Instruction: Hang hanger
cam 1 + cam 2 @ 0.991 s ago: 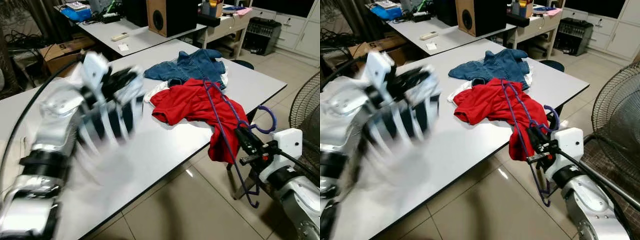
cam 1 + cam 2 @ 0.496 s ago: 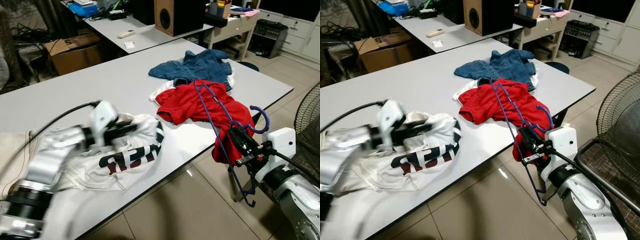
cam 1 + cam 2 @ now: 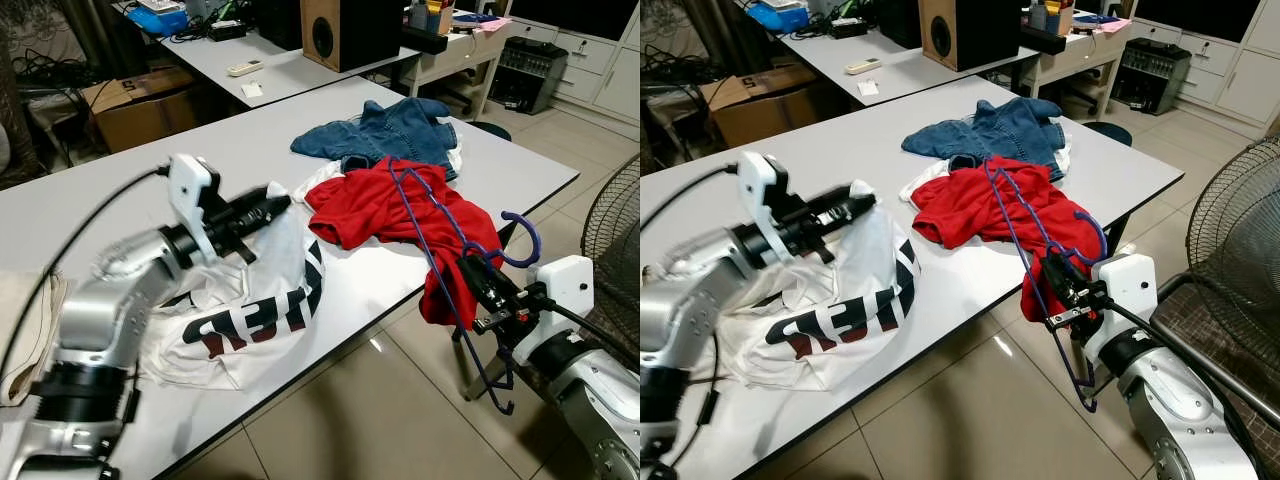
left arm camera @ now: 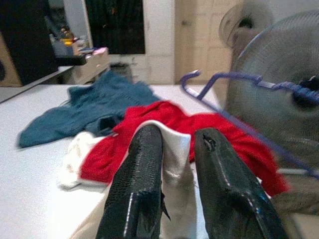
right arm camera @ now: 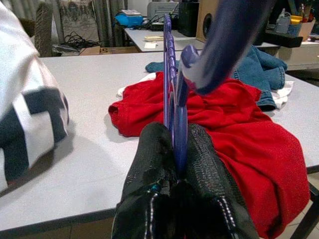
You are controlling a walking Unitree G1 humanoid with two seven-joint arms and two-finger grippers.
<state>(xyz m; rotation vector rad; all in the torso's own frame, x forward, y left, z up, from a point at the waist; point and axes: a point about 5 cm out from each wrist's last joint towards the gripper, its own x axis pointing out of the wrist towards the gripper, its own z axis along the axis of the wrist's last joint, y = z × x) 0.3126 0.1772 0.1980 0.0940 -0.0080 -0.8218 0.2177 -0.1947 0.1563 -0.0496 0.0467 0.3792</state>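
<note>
Your right pincer is clamped on the purple hanger, held off the bench edge over the red shirt. Your left pincer pinches the white shirt. Risk: the hanger snags the red shirt, or the white fabric slips free.

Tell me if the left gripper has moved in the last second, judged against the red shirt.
Yes. The left gripper, shut on the white shirt, dropped to the table, then rose and ended nearer the red shirt.
</note>
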